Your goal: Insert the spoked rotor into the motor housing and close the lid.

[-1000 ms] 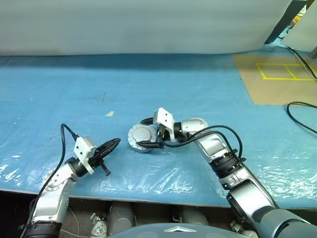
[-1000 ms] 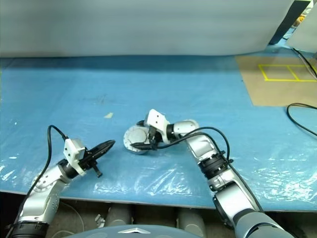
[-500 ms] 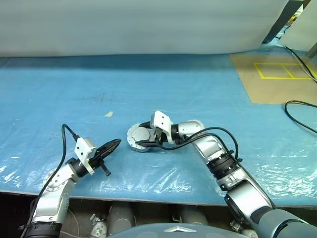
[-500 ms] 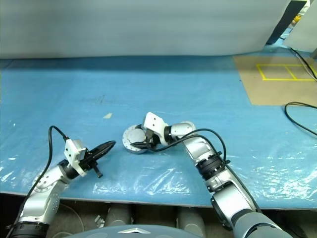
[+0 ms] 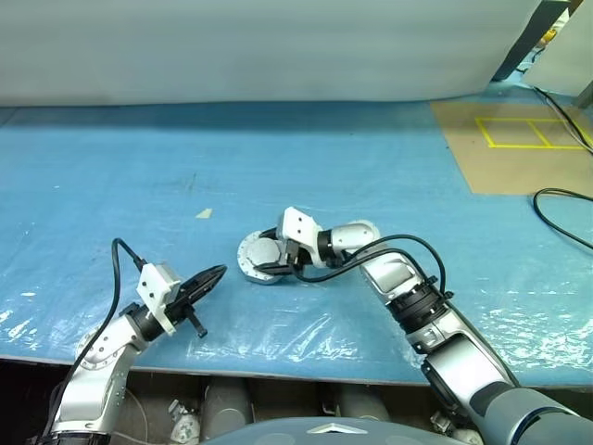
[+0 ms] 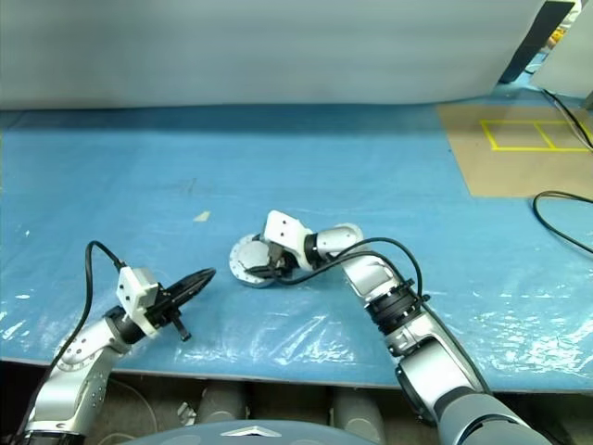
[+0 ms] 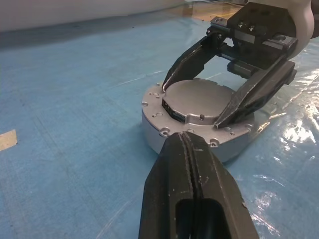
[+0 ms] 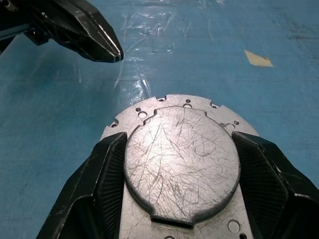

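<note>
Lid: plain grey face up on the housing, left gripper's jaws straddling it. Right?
Not quite: the right gripper straddles the lid, one jaw at each side; the right wrist view shows it. The left gripper hangs shut off to the side, clear of it. The plain grey face is up, seated on the motor housing.

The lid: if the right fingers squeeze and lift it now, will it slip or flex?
The lid looks like thick scratched metal, so probably rigid and fairly heavy for its size. Its smooth rounded edge between the right gripper's fingers could slip. It lies flat on the motor housing, so it should not roll.
</note>
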